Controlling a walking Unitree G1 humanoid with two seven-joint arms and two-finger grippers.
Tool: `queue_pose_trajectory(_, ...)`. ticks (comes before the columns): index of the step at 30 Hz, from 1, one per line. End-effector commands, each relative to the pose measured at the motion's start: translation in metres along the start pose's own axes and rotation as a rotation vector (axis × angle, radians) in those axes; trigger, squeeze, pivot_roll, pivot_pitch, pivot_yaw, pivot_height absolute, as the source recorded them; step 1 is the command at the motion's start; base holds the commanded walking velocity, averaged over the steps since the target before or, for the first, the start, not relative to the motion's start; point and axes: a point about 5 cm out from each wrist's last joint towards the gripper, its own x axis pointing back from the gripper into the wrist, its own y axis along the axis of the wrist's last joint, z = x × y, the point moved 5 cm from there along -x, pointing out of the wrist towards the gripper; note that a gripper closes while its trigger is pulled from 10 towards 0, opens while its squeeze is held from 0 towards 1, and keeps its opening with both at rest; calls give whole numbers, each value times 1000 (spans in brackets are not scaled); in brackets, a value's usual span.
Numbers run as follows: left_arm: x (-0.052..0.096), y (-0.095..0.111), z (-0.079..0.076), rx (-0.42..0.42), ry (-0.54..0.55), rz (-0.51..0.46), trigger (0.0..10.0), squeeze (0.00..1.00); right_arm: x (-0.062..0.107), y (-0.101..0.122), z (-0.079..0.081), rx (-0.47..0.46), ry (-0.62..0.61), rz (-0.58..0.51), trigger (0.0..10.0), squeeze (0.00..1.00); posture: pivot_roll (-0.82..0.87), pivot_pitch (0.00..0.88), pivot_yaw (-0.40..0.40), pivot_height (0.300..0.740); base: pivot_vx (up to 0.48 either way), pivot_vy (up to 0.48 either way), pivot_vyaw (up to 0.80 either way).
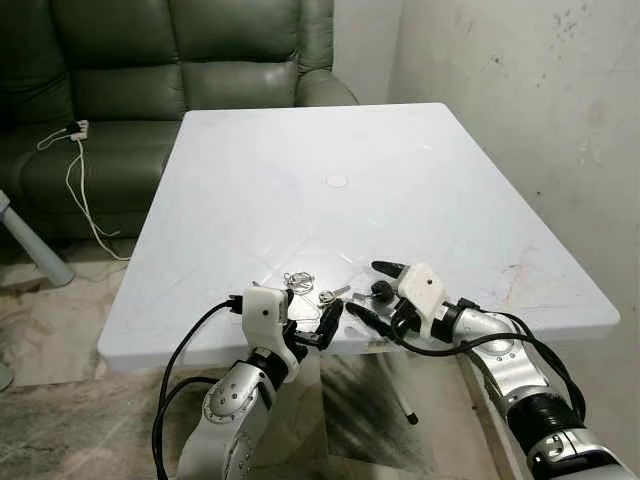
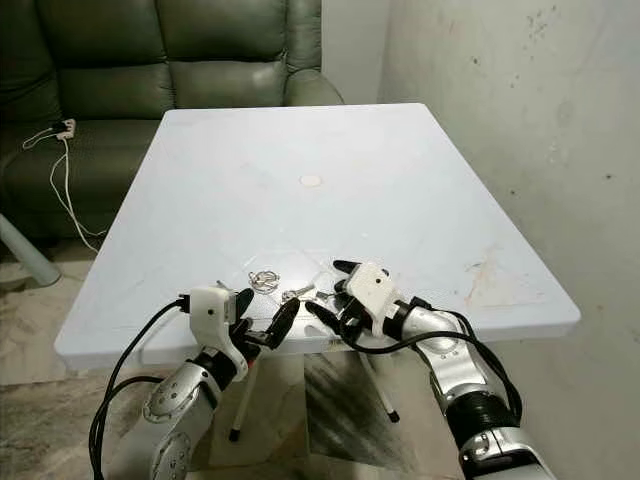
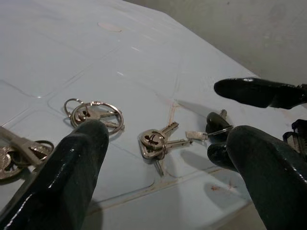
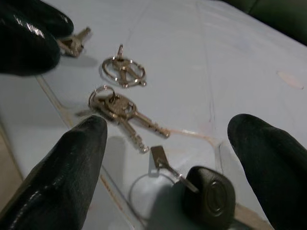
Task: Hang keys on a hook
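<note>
A bunch of silver keys (image 3: pixel 156 141) is seen lying flat on the white worktop (image 1: pixel 400 180), close to its near edge. A black car key (image 4: pixel 208 196) is separate from the bunch and has a thin wire ring and a small silver tag. The right gripper (image 1: pixel 370 290) is held low over that edge, and its jaws are spread wide open with nothing held in them. The black car key is found just between the two right fingers (image 4: pixel 72 163), and the silver bunch lies a little beyond the fingertips. It cannot be told if the fingers touch the worktop.

The left gripper (image 1: pixel 310 320) is held at the near edge too, just beside the right one. Its jaws are also wide open and nothing is gripped. The silver bunch is seen ahead of the gap between them.

A round key ring (image 3: pixel 96 115) with small keys on it lies nearby, farther in on the worktop. More keys (image 3: pixel 14 151) are seen beside the left finger. A small round mark (image 1: pixel 337 181) is seen in the middle of the worktop. A green sofa (image 1: pixel 150 60) stands behind the worktop, with a white cable (image 1: pixel 80 190) hanging over it. A bare wall (image 1: pixel 520 100) is at the right.
</note>
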Motion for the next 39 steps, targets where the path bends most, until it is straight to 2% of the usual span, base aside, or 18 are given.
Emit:
queue_pose_trajectory(1,0,4,-5,11,-3,-13,10000,0,-4,1,0,8,14,12,10000,0,-17,3,-58,740,0,0,0)
queue_pose_trajectory(4,0,5,-5,16,-2,-14,10000,0,-5,-3,0,1,13,41,9922,0,-17,5,-59,740,0,0,0)
queue_pose_trajectory(5,0,5,-5,17,-2,-14,10000,0,-5,-4,0,-2,13,49,9412,0,-17,5,-59,740,0,0,0)
queue_pose_trajectory(7,0,5,-5,17,-1,-14,10000,0,-5,-6,0,-16,17,61,9255,0,-17,5,-59,740,0,0,0)
queue_pose_trajectory(8,0,5,-5,17,-1,-14,10000,0,-5,-6,0,-22,20,65,2118,0,-17,4,-60,740,0,0,0)
queue_pose_trajectory(9,0,5,-5,18,0,-14,10000,0,-5,-6,0,-27,26,67,1176,0,-17,5,-61,740,0,0,0)
queue_pose_trajectory(11,0,5,-5,21,1,-14,10000,0,-4,-5,-2,-16,28,60,902,0,-17,5,-61,740,0,0,0)
queue_pose_trajectory(12,0,5,-5,22,1,-14,10000,0,-4,-5,-3,-9,26,60,0,0,-17,5,-61,740,0,0,0)
queue_pose_trajectory(27,0,5,-6,28,1,-11,10000,0,7,-6,-20,27,-18,71,0,0,-22,8,-58,740,0,0,0)
queue_pose_trajectory(39,1,5,-6,29,4,-8,10000,0,9,-7,-24,52,-22,71,0,0,-20,11,-56,740,0,0,0)
